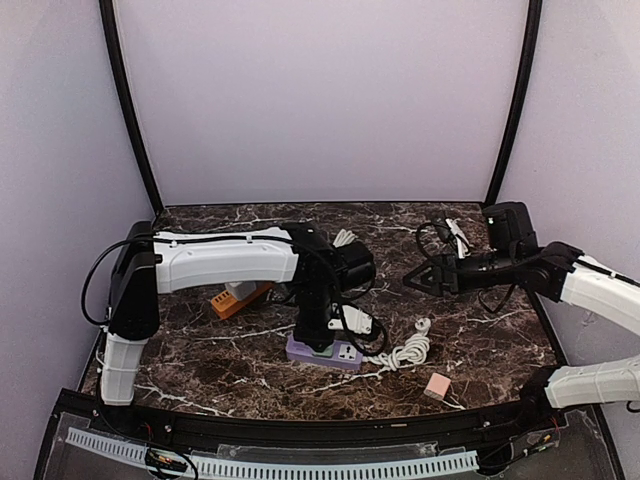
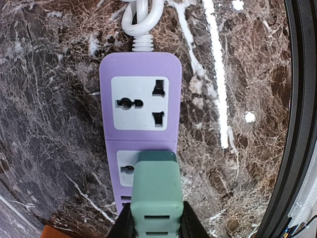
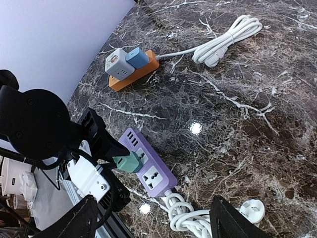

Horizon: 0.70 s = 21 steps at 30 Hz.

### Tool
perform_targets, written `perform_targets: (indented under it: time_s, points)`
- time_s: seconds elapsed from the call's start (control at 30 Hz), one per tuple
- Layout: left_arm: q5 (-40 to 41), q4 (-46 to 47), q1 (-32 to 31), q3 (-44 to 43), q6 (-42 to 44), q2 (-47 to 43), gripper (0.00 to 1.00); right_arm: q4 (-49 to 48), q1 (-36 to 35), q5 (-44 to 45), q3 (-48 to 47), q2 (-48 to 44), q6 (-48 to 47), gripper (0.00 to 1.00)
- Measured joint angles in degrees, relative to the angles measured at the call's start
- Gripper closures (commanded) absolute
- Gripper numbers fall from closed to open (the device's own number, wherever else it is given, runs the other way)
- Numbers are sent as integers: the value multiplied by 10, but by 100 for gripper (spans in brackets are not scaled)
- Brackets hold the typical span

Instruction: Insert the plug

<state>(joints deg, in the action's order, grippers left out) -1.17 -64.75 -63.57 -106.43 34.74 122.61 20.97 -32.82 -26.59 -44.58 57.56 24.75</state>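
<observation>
The seating push should probably go straight down into the dark marble counter (image 1: 480,330), with the left arm (image 1: 220,258) bearing squarely so nothing tips. That arm reaches from its base to the middle of the counter, wrist turned down. The right arm (image 1: 600,285) hangs off to the right, its right gripper (image 1: 412,281) spread and empty, well apart from the work. The purple power strip (image 2: 140,69) lies flat and unbraced, so a slanted push could skid it. The left gripper (image 2: 156,225) is clamped on the green plug (image 2: 156,191), which sits at the socket beside the free one. Whether its pins are fully home cannot be told.
</observation>
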Motion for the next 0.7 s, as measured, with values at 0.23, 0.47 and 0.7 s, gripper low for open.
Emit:
perform_targets:
  time_s: [0.23,0.47,0.7]
  points:
    - [14,-19,-1,-24,-4,16,97,0,0,-7,-13,32,-21,23]
    - [22,-30,-4,-38,-8,26,88,0,0,-10,-37,64,-45,22]
    - [26,-31,-4,-41,-11,28,78,5,0,-15,-58,90,-68,22]
